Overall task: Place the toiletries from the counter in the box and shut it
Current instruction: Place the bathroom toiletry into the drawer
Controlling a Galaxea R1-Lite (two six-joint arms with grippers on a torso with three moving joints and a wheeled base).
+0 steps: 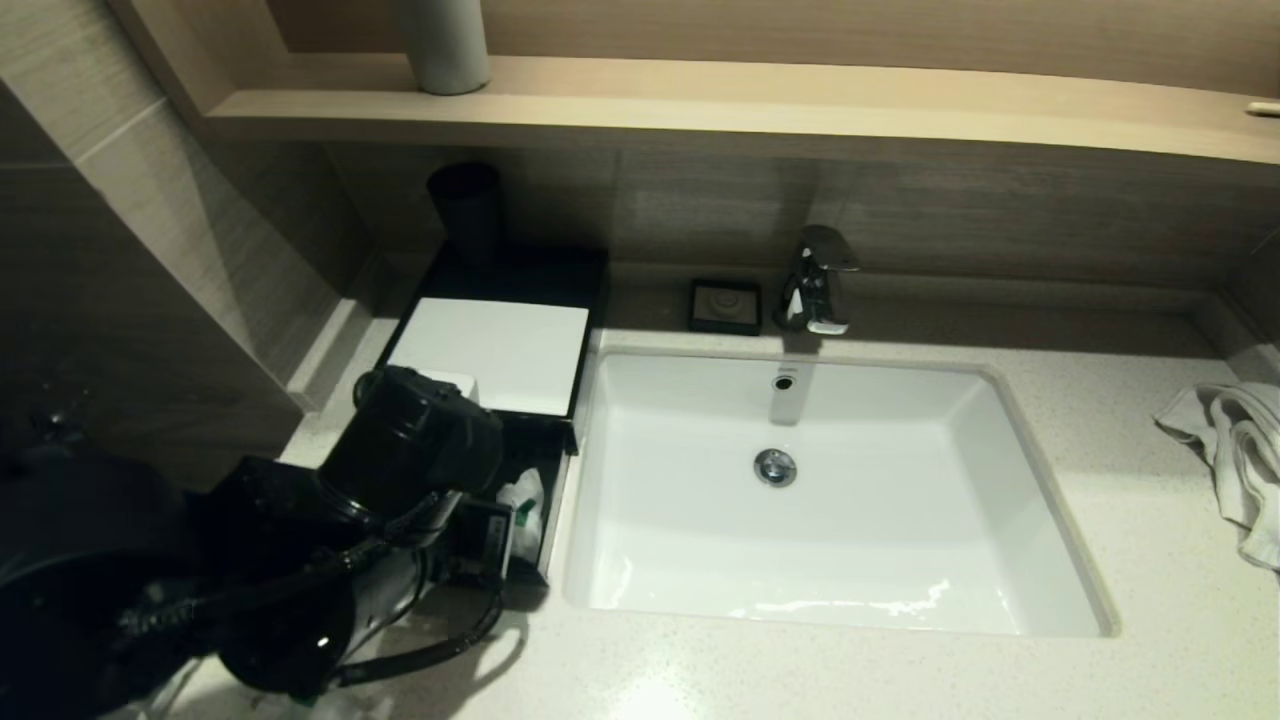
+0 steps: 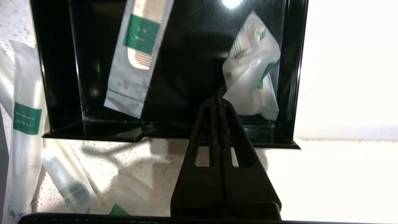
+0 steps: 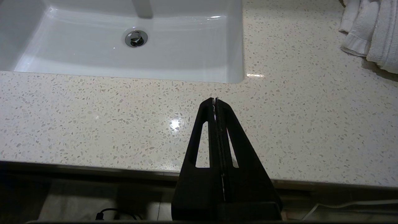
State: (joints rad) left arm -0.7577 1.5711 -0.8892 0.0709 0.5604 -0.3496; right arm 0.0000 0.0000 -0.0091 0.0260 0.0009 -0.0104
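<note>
My left hand (image 2: 217,101) is hanging over the drawer's (image 2: 174,127) front lip, fingers pressed fully together and holding nothing; its tip is sitting just beside a crumpled pouch (image 2: 252,81) at the drawer's 3 o'clock side. A comb sachet (image 2: 138,59) is lying at 11 o'clock inside. Two long sachets (image 2: 26,124) are lying on the desk (image 2: 130,161) at 8 o'clock. My right hand (image 3: 215,101), closed and empty, is idling over the desk edge before the sink (image 3: 124,59).

White towel (image 1: 1235,455) right of sink, tap (image 1: 818,280) behind, grey cylinder (image 1: 443,45) on shelf (image 1: 760,105).
</note>
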